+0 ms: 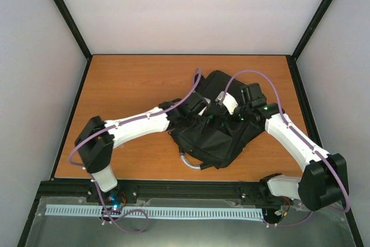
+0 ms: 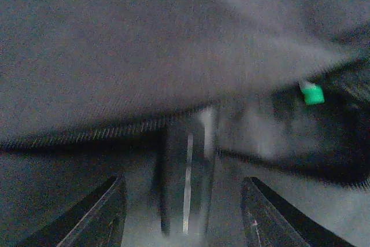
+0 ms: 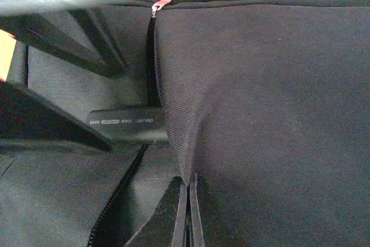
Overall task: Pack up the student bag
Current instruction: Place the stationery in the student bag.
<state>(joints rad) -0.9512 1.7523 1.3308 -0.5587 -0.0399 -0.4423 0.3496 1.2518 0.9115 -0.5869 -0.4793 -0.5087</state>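
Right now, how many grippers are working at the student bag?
2. The left gripper sits at the student bag's opening on its left side, jaws apart; the right gripper, on the right, is shut on a fold of its fabric. Neither is hidden.

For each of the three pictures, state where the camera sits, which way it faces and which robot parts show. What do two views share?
Top view: above and behind the arms, looking down on the table and black bag; left arm and right arm show.
Left wrist: on the left arm, facing blurred bag fabric close; the left gripper shows, fingers apart.
Right wrist: on the right arm, facing the bag's open zip; the right gripper pinches a fabric fold.
Shared: both wrist views show the bag's zip.
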